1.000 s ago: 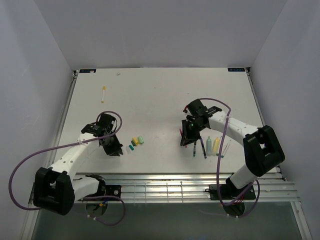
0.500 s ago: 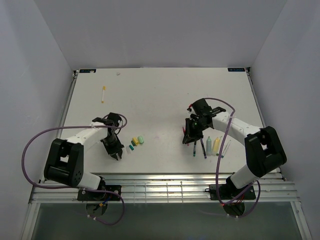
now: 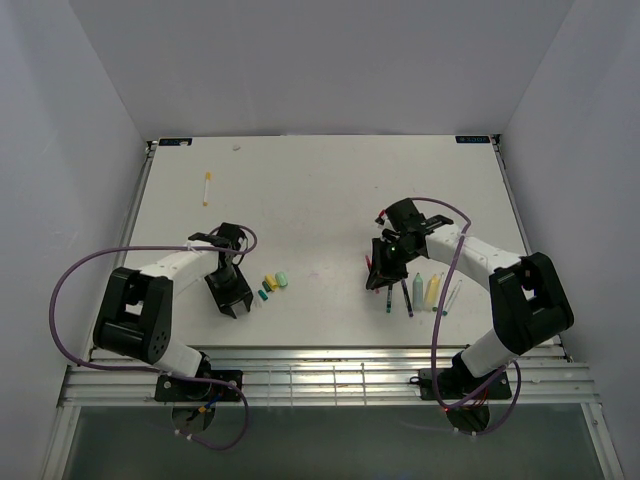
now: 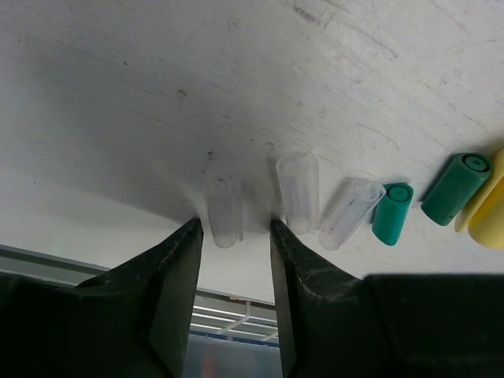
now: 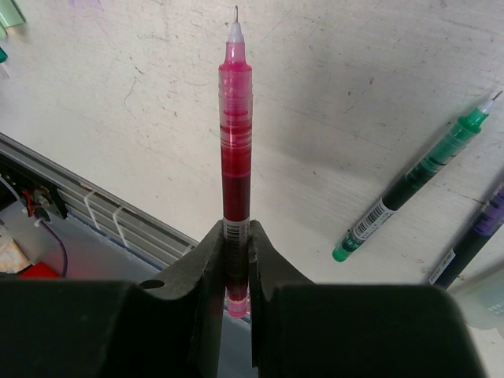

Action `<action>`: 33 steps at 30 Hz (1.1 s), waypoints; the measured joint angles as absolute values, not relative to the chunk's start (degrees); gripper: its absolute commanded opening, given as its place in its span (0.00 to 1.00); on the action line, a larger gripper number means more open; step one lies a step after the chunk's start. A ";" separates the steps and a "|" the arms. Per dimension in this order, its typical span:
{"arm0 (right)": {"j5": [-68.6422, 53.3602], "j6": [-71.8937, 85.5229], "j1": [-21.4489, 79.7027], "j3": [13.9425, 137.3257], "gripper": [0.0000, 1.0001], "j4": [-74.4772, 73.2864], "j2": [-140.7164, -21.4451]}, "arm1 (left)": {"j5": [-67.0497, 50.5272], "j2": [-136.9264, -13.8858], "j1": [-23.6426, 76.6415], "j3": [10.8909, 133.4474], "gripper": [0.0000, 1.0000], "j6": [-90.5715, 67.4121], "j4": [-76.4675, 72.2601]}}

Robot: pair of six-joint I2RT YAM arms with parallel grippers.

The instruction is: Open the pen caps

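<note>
Tabletop point(image 3: 320, 180) seen from above, white, with two robot arms at its near edge. The left gripper point(image 3: 228, 297) points down at about 7 o'clock from the centre, just beside a small cluster of pen caps point(image 3: 273, 284) in yellow, light green and teal. The right gripper point(image 3: 383, 272) sits at about 4 o'clock, next to a row of pens point(image 3: 420, 290) lying side by side. A lone yellow pen point(image 3: 207, 187) lies well apart at 10 o'clock, too small to tell if it is capped. Left wrist view: the jaws are released and spread, and a clear cap point(image 4: 223, 211) lies flat between the fingertips point(image 4: 179, 252), not squeezed. Toward 3 o'clock lie two more clear caps point(image 4: 298, 191), then two teal caps point(image 4: 392, 213) and the edge of a yellow cap point(image 4: 490, 211). Right wrist view: the jaws are clenched on a red pen point(image 5: 236, 134), gripped near its back end, its bare writing tip pointing to 12 o'clock with no cap on it. At 3 o'clock a green pen point(image 5: 416, 187) lies uncapped on the tabletop. This looks like the close of one uncapping: cap set down, pen in hand. The next move likely calls for the left gripper to lift clear without nudging the caps, and the right to lay the red pen to the left of the others.
</note>
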State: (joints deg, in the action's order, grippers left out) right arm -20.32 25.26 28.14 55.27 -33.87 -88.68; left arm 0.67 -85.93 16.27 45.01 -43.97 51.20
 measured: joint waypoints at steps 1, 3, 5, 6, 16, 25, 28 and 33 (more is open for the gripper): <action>-20.34 25.21 28.08 55.27 0.08 -33.87 -88.68 | 0.64 -85.93 16.27 45.01 0.51 -43.99 51.11; -20.32 25.17 27.97 55.27 0.08 -33.87 -88.68 | 0.64 -85.93 16.27 45.01 0.52 -43.97 51.00; -20.29 25.17 27.86 55.27 0.08 -33.89 -88.68 | 0.64 -85.84 16.29 45.04 0.52 -43.97 51.00; -20.23 25.19 27.81 55.27 0.08 -33.89 -88.68 | 0.64 -85.76 16.27 45.08 0.53 -43.97 51.05; -14.35 25.21 27.70 54.13 0.17 -34.76 -88.75 | -1.10 -80.29 16.27 53.34 0.54 -44.77 55.02; -9.52 24.43 27.70 51.83 0.24 -34.98 -90.17 | -1.54 -78.22 16.27 64.60 0.56 -45.52 57.63; -8.67 23.77 27.70 51.83 0.32 -34.98 -90.41 | -1.54 -79.68 16.27 67.42 0.56 -44.95 58.30; -7.62 22.85 27.70 51.83 0.41 -34.98 -90.41 | -1.37 -83.29 16.27 71.70 0.56 -43.92 58.98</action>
State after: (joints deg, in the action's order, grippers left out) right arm -7.62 22.85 27.70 51.83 -34.98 -90.41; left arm -1.37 -83.29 16.27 71.70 -43.92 58.98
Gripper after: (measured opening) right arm 0.386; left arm 0.557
